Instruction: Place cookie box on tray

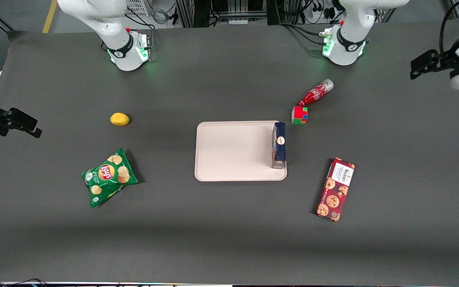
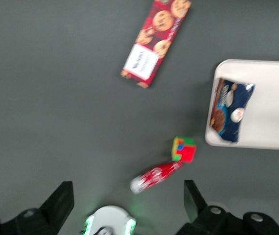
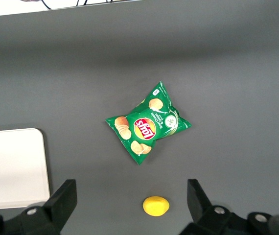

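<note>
The navy-blue cookie box [image 1: 279, 144] rests inside the pale pinkish-cream tray [image 1: 233, 151], against the rim at the working arm's end. Both also show in the left wrist view, the box [image 2: 230, 110] on the tray [image 2: 271, 98]. My left gripper [image 1: 418, 67] is raised high above the table at the working arm's end, well away from the tray. In the left wrist view the gripper [image 2: 127, 188] is open wide and empty, with its two black fingers [image 2: 61, 200] far apart.
A longer red cookie box [image 1: 335, 194] lies nearer the front camera than the tray. A red bottle [image 1: 315, 93] on its side and a coloured cube [image 1: 299, 115] lie beside the tray's corner. A green chips bag [image 1: 109, 177] and a lemon [image 1: 119, 119] lie toward the parked arm's end.
</note>
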You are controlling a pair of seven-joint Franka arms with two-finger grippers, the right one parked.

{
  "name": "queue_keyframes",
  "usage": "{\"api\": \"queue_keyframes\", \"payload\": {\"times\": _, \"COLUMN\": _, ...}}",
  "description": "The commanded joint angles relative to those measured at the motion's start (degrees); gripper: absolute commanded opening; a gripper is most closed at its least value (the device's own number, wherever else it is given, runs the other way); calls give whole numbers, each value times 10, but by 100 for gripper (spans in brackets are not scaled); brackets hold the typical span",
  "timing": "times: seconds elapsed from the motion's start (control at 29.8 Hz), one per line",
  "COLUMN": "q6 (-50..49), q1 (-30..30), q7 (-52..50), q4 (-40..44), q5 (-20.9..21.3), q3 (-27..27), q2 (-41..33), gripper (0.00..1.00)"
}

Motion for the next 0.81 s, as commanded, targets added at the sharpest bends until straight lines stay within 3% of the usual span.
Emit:
{"api": "queue_keyframes", "payload": {"times": 0.0, "q6": 106, "q1": -8, "q7": 25, "q4": -167, "q5": 9, "q3": 26, "q2": -92, "gripper": 100}}
{"api": "queue_keyframes", "payload": {"times": 0.77, "q6": 110, "q1": -7, "q7": 31, "q4": -151, "q5": 8, "q3": 31, "q2": -107, "gripper": 100}}
